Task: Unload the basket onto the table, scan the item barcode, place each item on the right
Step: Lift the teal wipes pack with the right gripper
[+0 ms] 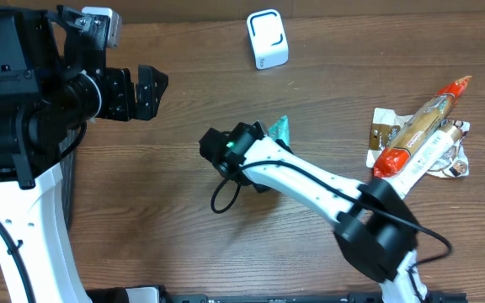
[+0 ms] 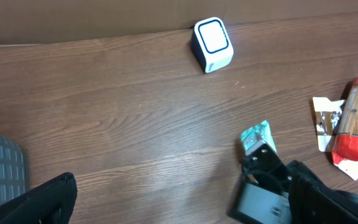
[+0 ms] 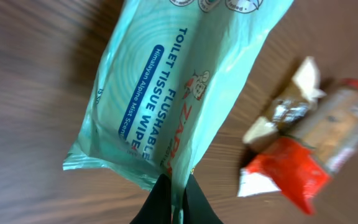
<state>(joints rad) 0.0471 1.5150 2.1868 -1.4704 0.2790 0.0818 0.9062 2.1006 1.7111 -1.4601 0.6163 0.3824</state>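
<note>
The right gripper (image 3: 174, 198) is pinching its jaws tight on one edge of the teal flushable wipes pack (image 3: 166, 87), and it is holding the pack around the middle of the wooden table (image 1: 158, 244). The white barcode scanner (image 1: 267, 39) is sitting well apart from it, toward the far edge. At the left, the left gripper (image 1: 146, 93) is hanging with jaws spread wide, gripping nothing. Off right, a pile of snack packets (image 1: 419, 139) is lying on the wood.
</note>
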